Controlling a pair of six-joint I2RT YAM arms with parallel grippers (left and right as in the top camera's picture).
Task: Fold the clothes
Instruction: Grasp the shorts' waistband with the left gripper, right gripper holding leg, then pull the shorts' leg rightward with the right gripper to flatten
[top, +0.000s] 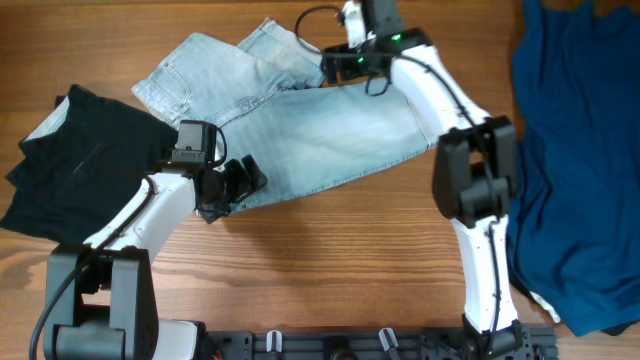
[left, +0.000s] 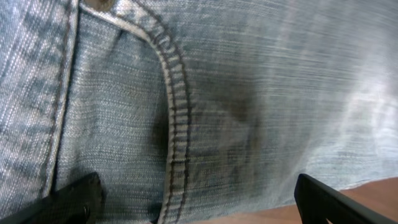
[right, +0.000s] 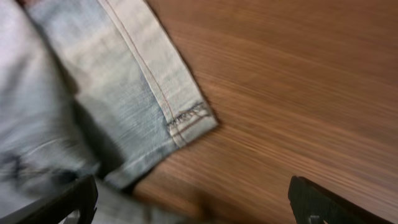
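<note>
The pale blue denim shorts (top: 300, 130) lie spread across the middle of the table, partly folded at the far left. My left gripper (top: 238, 182) is open over the near left edge of the shorts. The left wrist view shows a stitched pocket seam (left: 177, 118) between its wide-apart fingers (left: 199, 208). My right gripper (top: 335, 62) is open at the far edge of the shorts. In the right wrist view a hemmed leg corner (right: 186, 121) lies ahead of its fingers (right: 193, 205), with bare wood beside it.
A black garment (top: 80, 160) lies at the left, touching the shorts. A dark blue cloth (top: 575, 150) covers the right side of the table. Bare wood (top: 330, 250) runs along the near side.
</note>
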